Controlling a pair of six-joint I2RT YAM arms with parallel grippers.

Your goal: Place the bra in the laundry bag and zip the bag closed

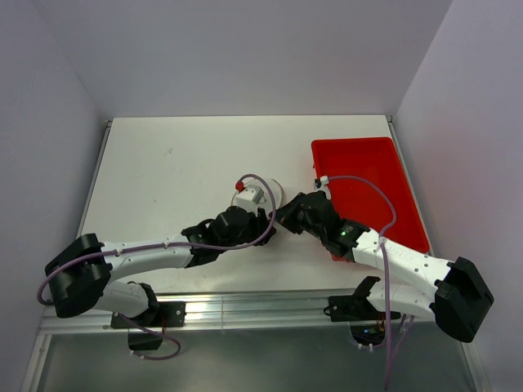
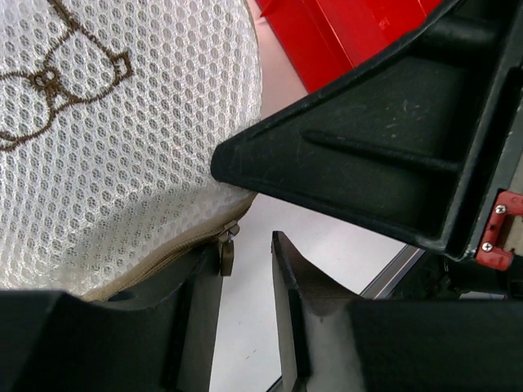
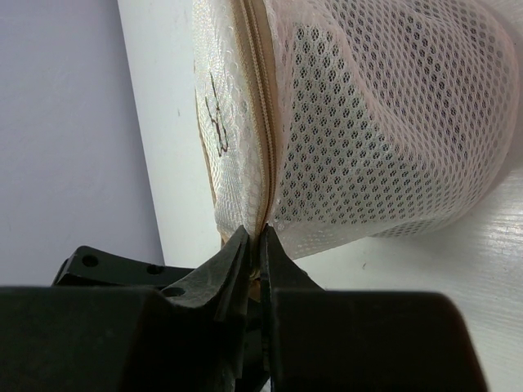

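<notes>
- Firstly, nearest, along the metal rail (image 1: 261, 309) at the front edge: bases of the left arm (image 1: 147, 257) and the right arm (image 1: 400, 257), both reaching inward to meet near the middle of the table (image 1: 163, 163).
- Left gripper (image 2: 248, 247): released, its fingers (image 2: 192, 318) apart with bare table showing in the gap, nothing clamped.
- Zipper pull (image 2: 227, 249): hanging from the beige zipper tape just beside the tip of one left finger, not pinched; actual contact not discernible.
- Right gripper (image 3: 257, 238): clenched, fingertips pressed together on the near end of the zipper seam of the laundry bag (image 3: 392, 122); in the left wrist view, black body of this gripper just above and beside the left fingers.
- Laundry bag: white honeycomb mesh, domed, resting on the table between the two grippers; from above partly hidden beneath them; brown line drawing (image 2: 49, 82) printed on one face.
- Zipper (image 3: 260, 122): teeth joined along the whole stretch seen from the right wrist.
- Contents of the bag: not discernible through the mesh.
- Farther right: red tray (image 1: 368, 175), lying along the table's right edge, apart from the bag.
- Farthest: pale walls (image 1: 245, 57) closing in the table at the back and both sides.
</notes>
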